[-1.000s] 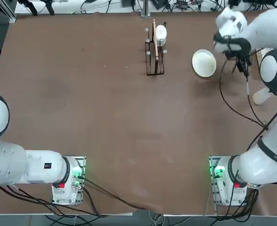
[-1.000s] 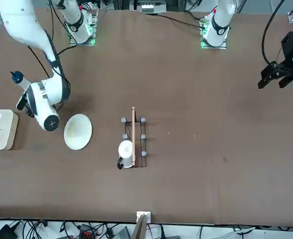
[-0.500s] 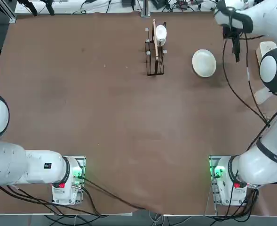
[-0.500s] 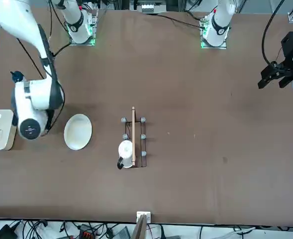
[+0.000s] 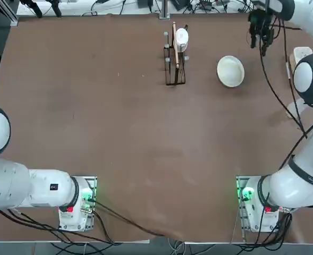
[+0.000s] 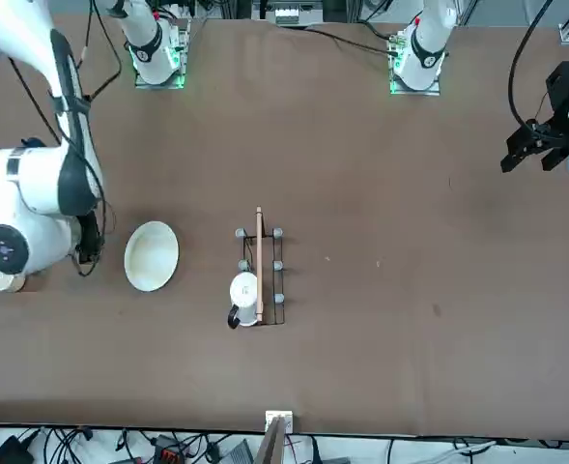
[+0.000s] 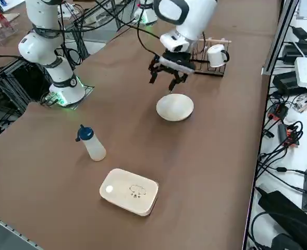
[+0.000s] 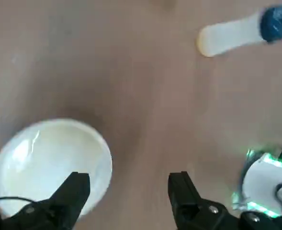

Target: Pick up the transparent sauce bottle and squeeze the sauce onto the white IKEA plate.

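The transparent sauce bottle (image 7: 93, 146) stands upright with its blue cap on, alone on the table between the arm's base and a white box. It also shows in the wrist view, bottle (image 8: 234, 34), and partly beside the arm from overhead, bottle (image 5: 293, 109). The white IKEA plate (image 7: 174, 107) lies bare, also seen as plate (image 5: 230, 70), plate (image 6: 151, 255) and plate (image 8: 50, 160). My right gripper (image 7: 168, 78) hangs open and holds nothing, well above the table beside the plate's edge and far from the bottle; gripper (image 8: 129, 184), gripper (image 5: 261, 36). The front view hides the bottle behind the arm.
A white rounded box (image 7: 130, 191) lies beyond the bottle near the table's right edge. A black wire rack (image 5: 175, 58) with a wooden bar and a white mug (image 7: 215, 54) stands left of the plate at the far side.
The right arm has swung and turned its wrist: the gripper moved from between plate and bottle toward the far edge beside the plate. Bottle and plate have not moved.
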`<state>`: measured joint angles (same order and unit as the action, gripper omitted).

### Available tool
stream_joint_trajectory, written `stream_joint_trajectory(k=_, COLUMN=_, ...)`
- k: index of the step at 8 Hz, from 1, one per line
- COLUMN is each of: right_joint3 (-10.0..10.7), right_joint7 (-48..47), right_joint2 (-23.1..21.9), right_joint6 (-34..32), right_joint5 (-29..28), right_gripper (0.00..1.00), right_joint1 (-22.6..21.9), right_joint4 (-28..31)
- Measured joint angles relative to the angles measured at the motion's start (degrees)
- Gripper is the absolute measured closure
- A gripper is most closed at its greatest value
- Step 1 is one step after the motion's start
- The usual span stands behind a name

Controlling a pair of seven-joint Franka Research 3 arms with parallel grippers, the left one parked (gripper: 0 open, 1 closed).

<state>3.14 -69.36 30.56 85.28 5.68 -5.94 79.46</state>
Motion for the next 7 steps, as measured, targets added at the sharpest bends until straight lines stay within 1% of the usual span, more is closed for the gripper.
stream_joint_trajectory(k=2, right_joint3=-0.2, right_joint7=15.3, right_joint2=-0.4, right_joint6=-2.6, right_joint5=-1.4, right_gripper=0.0, right_joint1=-0.2, right_joint4=-3.1)
stream_joint_trajectory(k=3, right_joint3=-0.3, right_joint7=23.5, right_joint2=-1.7, right_joint6=-3.1, right_joint5=-1.9, right_gripper=0.0, right_joint1=-0.2, right_joint4=-3.8)
stream_joint_trajectory(k=5, right_joint3=-0.2, right_joint7=39.1, right_joint2=-7.2, right_joint6=-4.1, right_joint5=-4.3, right_gripper=0.0, right_joint1=0.6, right_joint4=-2.8)
stream_joint_trajectory(k=7, right_joint3=0.0, right_joint7=51.8, right_joint2=-15.1, right_joint6=-3.7, right_joint5=-9.1, right_gripper=0.0, right_joint1=3.5, right_joint4=1.8)
